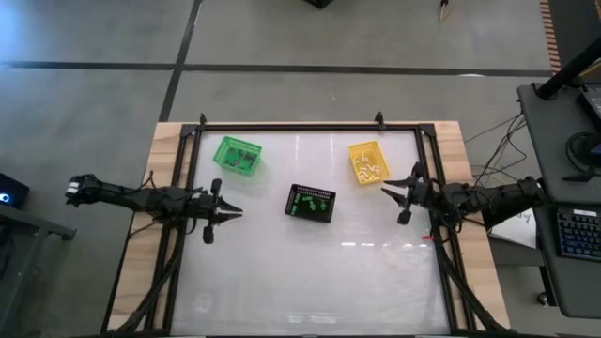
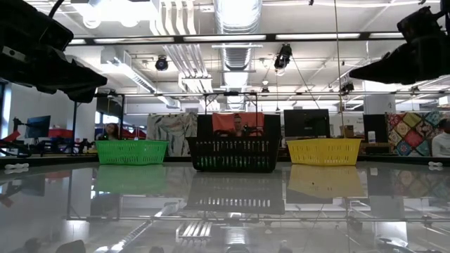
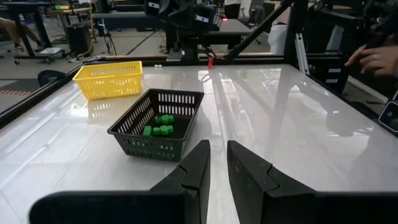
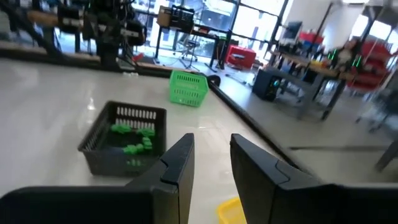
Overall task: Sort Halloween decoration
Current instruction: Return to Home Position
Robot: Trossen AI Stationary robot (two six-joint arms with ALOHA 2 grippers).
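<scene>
**A:** Where is the Halloween decoration (image 3: pixel 160 124) now?

**B:** All binned, as far as I can see. The green trinkets (image 4: pixel 132 140) lie in the black basket (image 3: pixel 143 146) at the centre of the high view. Pale trinkets (image 1: pixel 365 169) sit in the yellow basket (image 1: pixel 379 147), up and to the right of it. Dark specks (image 1: pixel 242 158) (too small to give a colour) sit in the green basket (image 1: pixel 222 148) at upper left. Nothing loose shows on the table (image 1: pixel 310 272).

**A:** And the arms?

**B:** The left pincer (image 1: pixel 225 212) is at middle left of the high view and the right pincer (image 1: pixel 394 192) at middle right. Both are clear of the baskets. The left one's fingers stand a narrow gap apart and the right one's a wider gap, with nothing between either pair.

**A:** How would one of those pieces handle?

**B:** Light, stiff and smooth, I'd judge, being small moulded plastic. A piece could easily skid on that glossy top or squirt out of a hard squeeze. Take it across its thickest solid part with the fingertips only, and close gently. Inside a basket the mesh walls would crowd the fingers, so come straight down over the middle.

**A:** So what's left?

**B:** By the look of it, only parking the arms.
</scene>
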